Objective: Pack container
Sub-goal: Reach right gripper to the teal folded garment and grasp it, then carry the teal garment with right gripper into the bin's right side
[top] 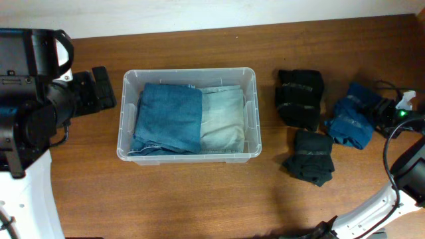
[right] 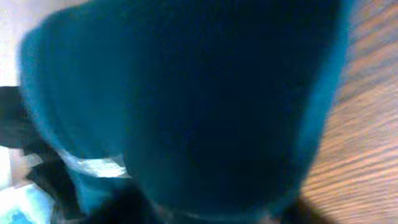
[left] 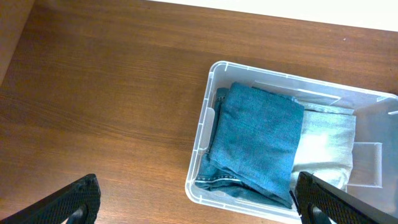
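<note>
The clear plastic container point(top: 189, 72) stands left of the table's middle. It holds a folded blue denim garment point(top: 169, 118) on the left and a folded pale garment point(top: 222, 119) on the right. All three also show in the left wrist view: container point(left: 200, 144), blue garment point(left: 258, 140), pale garment point(left: 323, 146). My left gripper point(top: 105, 87) is open and empty, left of the container point(left: 196, 196). My right gripper point(top: 381, 113) is at the right edge of a crumpled blue garment point(top: 350, 121). That garment point(right: 186, 99) fills the blurred right wrist view and hides the fingers.
Two folded black garments lie right of the container, one farther back point(top: 300, 97) and one nearer the front point(top: 311, 157). Cables run along the table's right edge point(top: 392, 143). The white wall borders the table's far edge.
</note>
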